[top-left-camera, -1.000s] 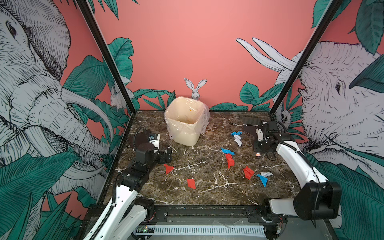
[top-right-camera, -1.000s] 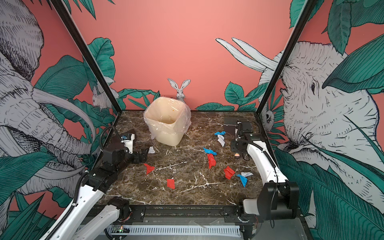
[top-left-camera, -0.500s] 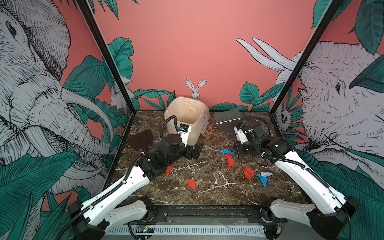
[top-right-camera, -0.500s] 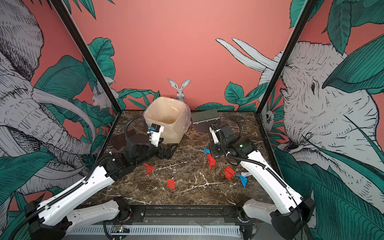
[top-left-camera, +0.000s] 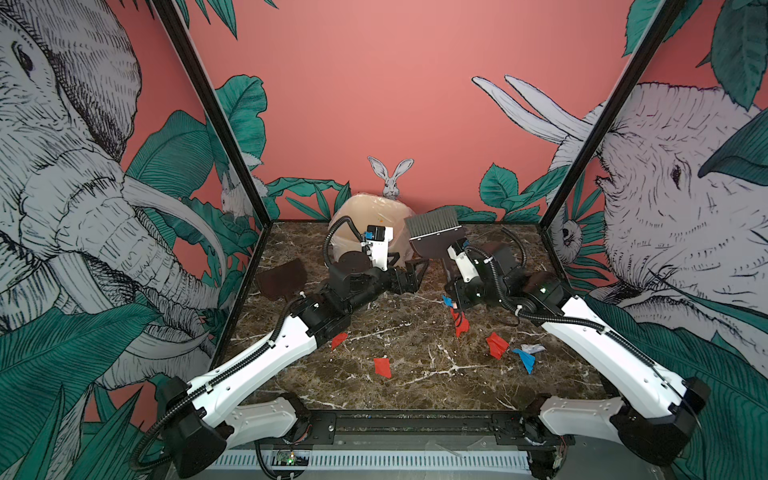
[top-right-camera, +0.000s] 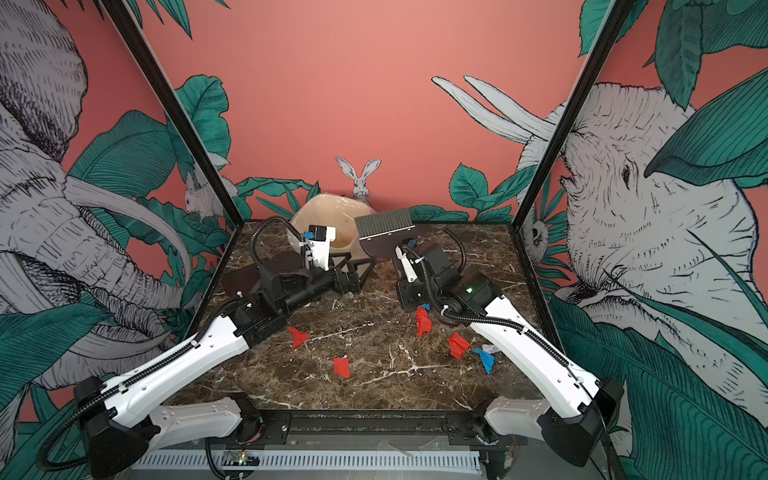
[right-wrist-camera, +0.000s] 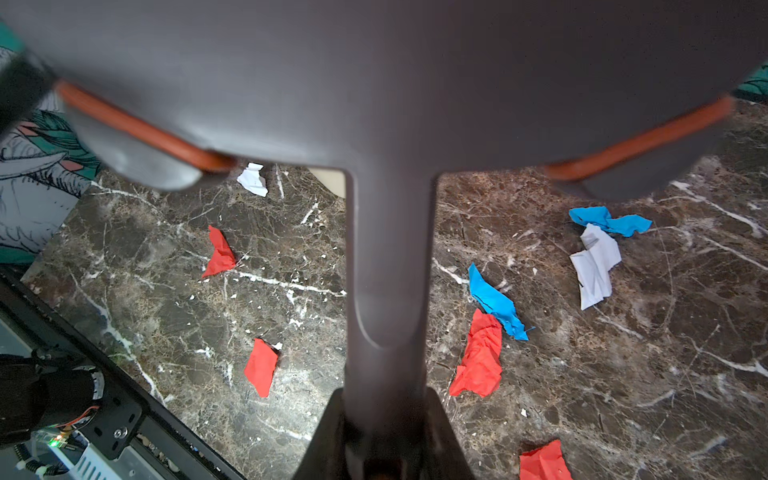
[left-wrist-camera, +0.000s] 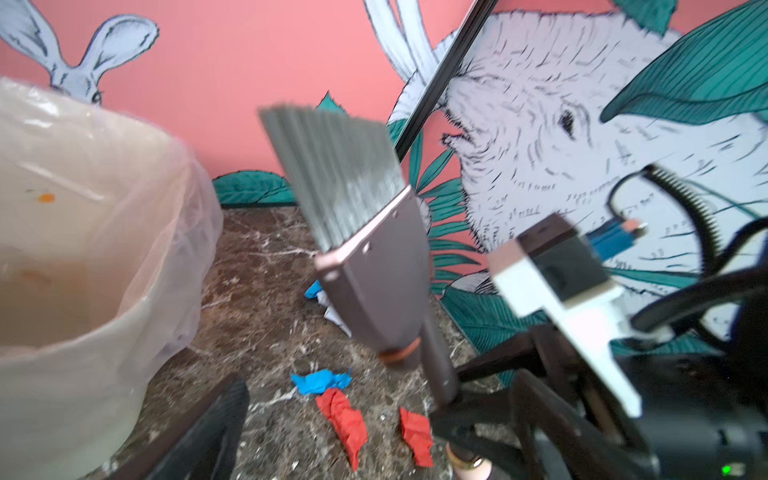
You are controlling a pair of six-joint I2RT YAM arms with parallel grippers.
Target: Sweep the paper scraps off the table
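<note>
Several paper scraps (right-wrist-camera: 478,357) lie on the counter (top-left-camera: 415,349) beneath your right tool (top-left-camera: 454,286), which pinches the brush (top-left-camera: 434,246), bristles (top-left-camera: 432,216) raised; your left tool (top-left-camera: 411,276) is spread, empty. Sweeping appears unstarted: you likely must lower the bristles behind them.

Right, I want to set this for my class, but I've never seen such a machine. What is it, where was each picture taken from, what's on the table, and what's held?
It is two robot arms mounted at the front of a table, each ending in two fingers. Two pictures look down from above, almost alike; the other two are taken from the arms' wrists. On the table lie red, blue and white paper scraps, with a lined bin at the back and what looks like a dustpan on the left. The right fingers are shut on a brush, held off the table with its bristles up. The left fingers are open and empty, near the bin.
</note>
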